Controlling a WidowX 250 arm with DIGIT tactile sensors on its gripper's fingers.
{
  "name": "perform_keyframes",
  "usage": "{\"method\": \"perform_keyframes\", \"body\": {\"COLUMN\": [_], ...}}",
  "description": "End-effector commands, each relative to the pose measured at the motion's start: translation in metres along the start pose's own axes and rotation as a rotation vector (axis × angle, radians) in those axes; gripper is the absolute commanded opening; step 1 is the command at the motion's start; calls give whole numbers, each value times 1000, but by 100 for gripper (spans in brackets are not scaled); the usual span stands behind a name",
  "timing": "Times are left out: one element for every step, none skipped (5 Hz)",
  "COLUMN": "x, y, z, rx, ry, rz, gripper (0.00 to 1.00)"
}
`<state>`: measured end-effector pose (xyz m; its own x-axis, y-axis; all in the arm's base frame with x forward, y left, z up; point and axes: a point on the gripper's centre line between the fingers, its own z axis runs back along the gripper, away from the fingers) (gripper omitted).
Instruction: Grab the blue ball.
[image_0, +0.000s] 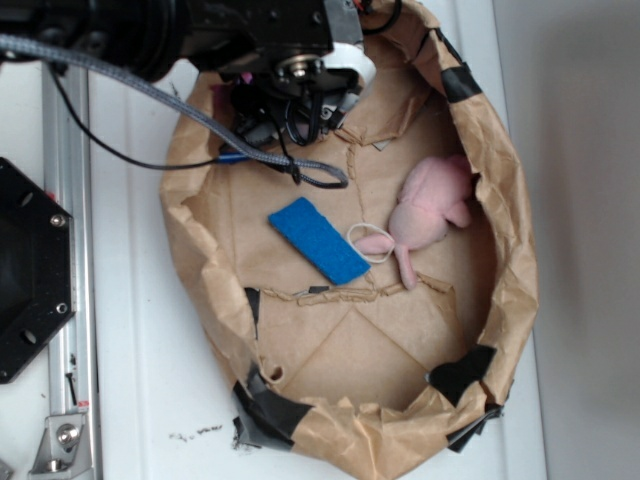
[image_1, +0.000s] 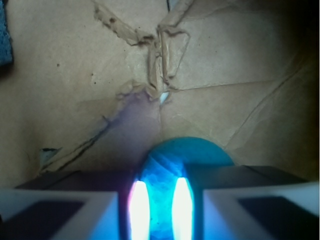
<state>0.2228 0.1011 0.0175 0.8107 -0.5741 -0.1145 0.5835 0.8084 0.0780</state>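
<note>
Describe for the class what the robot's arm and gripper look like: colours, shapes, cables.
The arm is black and bulky, with a white round part near the wrist. A grey braided cable and thin black wires run along it and loop below. In the wrist view, the gripper shows pale grey, blocky fingers with dark panels.

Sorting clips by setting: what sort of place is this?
Probably a lab test bench, not a home: a robot arm reaches over a taped brown-paper bin on a white table, with toy props inside, a pink plush, a blue block and a blue ball.
</note>
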Motion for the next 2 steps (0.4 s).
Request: {"method": "perform_keyframes", "body": {"x": [-5, -2], "y": [-16, -15], "z": [-6, -1], "rx": [-37, -20], "ry": [31, 25], "rz": [-31, -36], "gripper": [0, 0]}}
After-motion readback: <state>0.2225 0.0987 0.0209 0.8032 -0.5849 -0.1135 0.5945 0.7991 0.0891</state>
